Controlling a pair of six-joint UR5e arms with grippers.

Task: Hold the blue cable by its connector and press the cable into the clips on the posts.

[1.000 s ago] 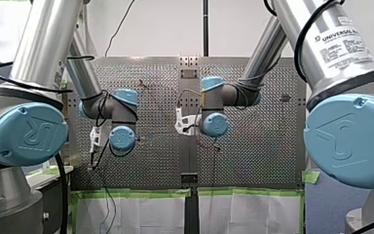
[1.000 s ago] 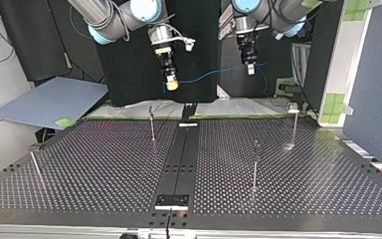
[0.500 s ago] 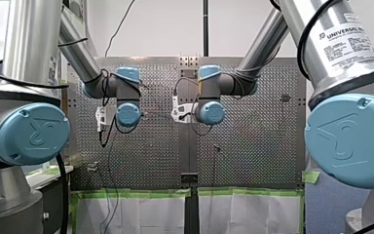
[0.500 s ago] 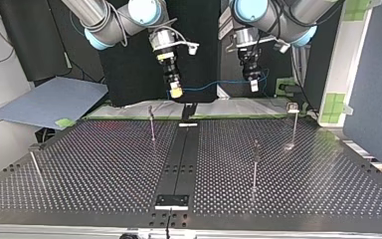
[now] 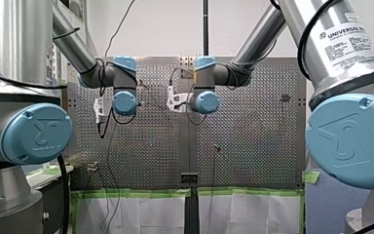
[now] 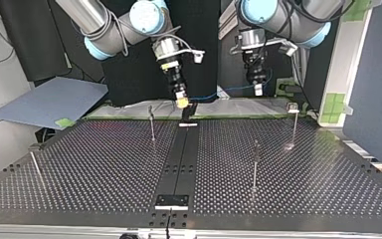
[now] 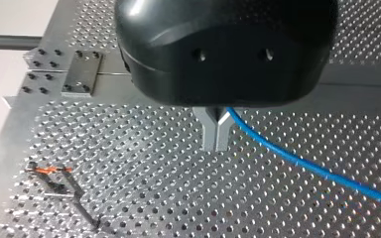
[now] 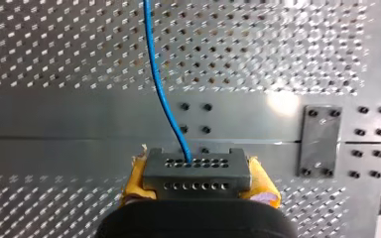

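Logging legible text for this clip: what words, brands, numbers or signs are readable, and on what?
"UNIVERSAL RO", cut off at the edge: white label on my right arm, front view.
Smaller print under it: too small to read.
Embossed logo on the blue joint caps: letters not clearly legible.
Top and wrist views: no text.

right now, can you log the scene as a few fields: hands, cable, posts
left hand: metal fingers shut on the blue cable
right hand: yellow pads shut on the grey connector
cable run: strung between the two hands, in the air above the table
posts: four upright on the table, the cable in none of their clips
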